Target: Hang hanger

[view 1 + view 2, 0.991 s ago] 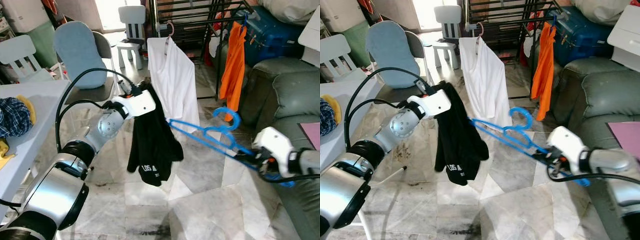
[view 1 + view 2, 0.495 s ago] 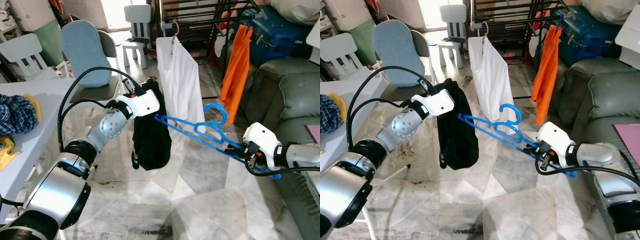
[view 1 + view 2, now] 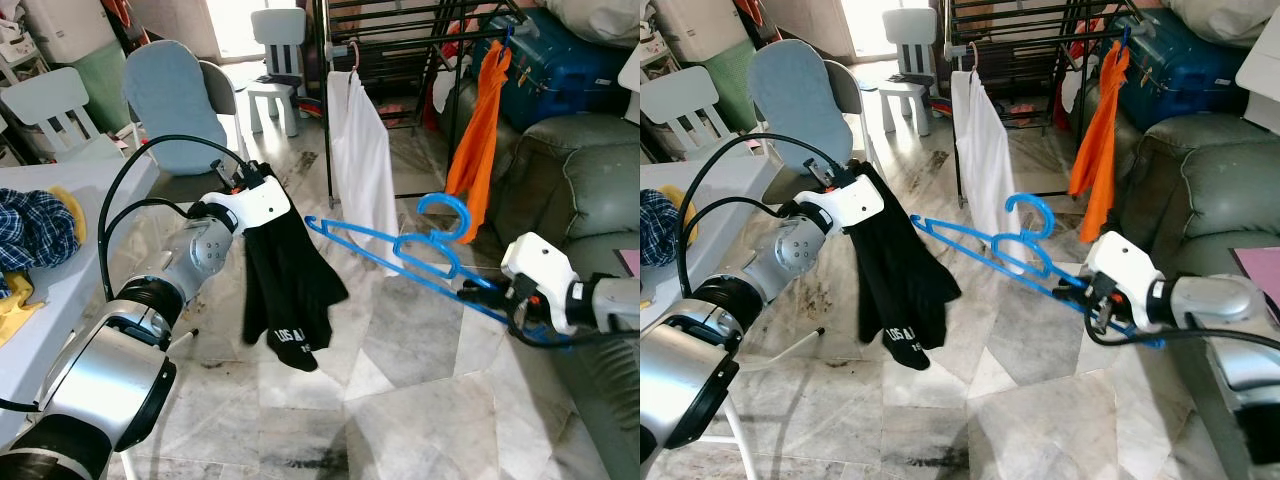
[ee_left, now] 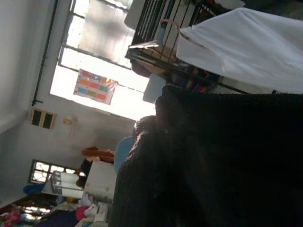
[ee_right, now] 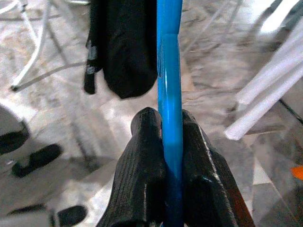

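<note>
Marble floor tiles [image 3: 400, 400] spread under a black drying rack [image 3: 400, 40], which serves as the landmark at the back of the room. A white shirt [image 3: 360, 160] hangs from the rack's near edge and an orange garment [image 3: 478, 130] hangs from its right end. In front of the rack, the right gripper [image 5: 165, 156] has its two black fingers pressed tight on one end of a blue hanger [image 3: 400, 250], whose hook curls upward just below the orange garment and whose far tip reaches left toward the black garment [image 3: 285, 290]. That black garment hangs from the left gripper [image 3: 245, 195], well in front of the rack and left of the white shirt; its jaws are closed on the cloth. The step in hand looks like threading the hanger into the black garment before anything goes on the rack. Next, the hanger tip probably needs to find the garment's opening, which calls for closing the gap between the two.
</note>
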Controlling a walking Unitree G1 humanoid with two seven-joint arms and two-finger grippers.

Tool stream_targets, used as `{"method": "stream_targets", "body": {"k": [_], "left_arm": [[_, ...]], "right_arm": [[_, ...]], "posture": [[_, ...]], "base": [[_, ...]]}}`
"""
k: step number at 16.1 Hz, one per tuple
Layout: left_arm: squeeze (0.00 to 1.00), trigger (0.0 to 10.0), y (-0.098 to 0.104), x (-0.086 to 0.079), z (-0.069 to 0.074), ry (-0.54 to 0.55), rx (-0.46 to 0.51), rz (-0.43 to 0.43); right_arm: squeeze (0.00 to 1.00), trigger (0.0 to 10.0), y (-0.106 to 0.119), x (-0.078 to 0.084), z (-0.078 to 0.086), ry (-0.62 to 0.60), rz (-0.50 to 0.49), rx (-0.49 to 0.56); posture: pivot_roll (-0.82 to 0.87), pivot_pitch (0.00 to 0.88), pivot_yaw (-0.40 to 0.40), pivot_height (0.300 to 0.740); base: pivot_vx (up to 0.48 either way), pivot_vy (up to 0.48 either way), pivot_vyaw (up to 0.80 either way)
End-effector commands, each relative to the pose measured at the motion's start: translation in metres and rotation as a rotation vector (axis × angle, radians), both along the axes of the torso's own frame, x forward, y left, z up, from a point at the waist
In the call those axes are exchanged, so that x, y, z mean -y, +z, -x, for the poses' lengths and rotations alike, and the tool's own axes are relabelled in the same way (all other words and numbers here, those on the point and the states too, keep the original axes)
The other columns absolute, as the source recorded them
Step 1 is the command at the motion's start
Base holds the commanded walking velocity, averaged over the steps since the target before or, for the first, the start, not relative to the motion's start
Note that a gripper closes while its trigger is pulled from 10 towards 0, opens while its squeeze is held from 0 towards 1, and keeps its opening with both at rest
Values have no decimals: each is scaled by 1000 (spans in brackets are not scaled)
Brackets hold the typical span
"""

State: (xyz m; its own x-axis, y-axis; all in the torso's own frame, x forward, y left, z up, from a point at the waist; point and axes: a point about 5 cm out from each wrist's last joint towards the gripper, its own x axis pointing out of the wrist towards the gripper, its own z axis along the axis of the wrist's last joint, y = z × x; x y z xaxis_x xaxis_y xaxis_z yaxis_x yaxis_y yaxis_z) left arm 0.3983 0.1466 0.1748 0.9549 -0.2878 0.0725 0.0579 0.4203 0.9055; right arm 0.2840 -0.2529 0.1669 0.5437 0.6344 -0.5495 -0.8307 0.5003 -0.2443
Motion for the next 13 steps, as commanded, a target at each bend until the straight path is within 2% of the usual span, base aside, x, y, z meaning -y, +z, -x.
{"method": "stream_targets", "body": {"k": [1,3,6,10,13], "left_arm": [[0,10000,16,-1,-5,14,44,20],[0,10000,16,11,-3,-69,28,47],[0,10000,18,27,5,-225,39,65],[0,10000,18,33,13,-344,34,89],[0,10000,25,32,18,-387,86,145]], "right_arm": [[0,10000,7,-3,2,32,-7,11],[0,10000,4,-2,0,24,11,11],[0,10000,-2,-11,-8,20,-13,24],[0,10000,-10,-15,-28,-92,-16,107],[0,10000,-24,-22,-30,-137,-47,94]], "posture": [[-196,0,132,740],[-196,0,132,740],[-191,0,129,740],[-182,0,124,740],[-175,0,126,740]], "base": [[0,0,0],[0,0,0],[0,0,0],[0,0,0],[0,0,0]]}}
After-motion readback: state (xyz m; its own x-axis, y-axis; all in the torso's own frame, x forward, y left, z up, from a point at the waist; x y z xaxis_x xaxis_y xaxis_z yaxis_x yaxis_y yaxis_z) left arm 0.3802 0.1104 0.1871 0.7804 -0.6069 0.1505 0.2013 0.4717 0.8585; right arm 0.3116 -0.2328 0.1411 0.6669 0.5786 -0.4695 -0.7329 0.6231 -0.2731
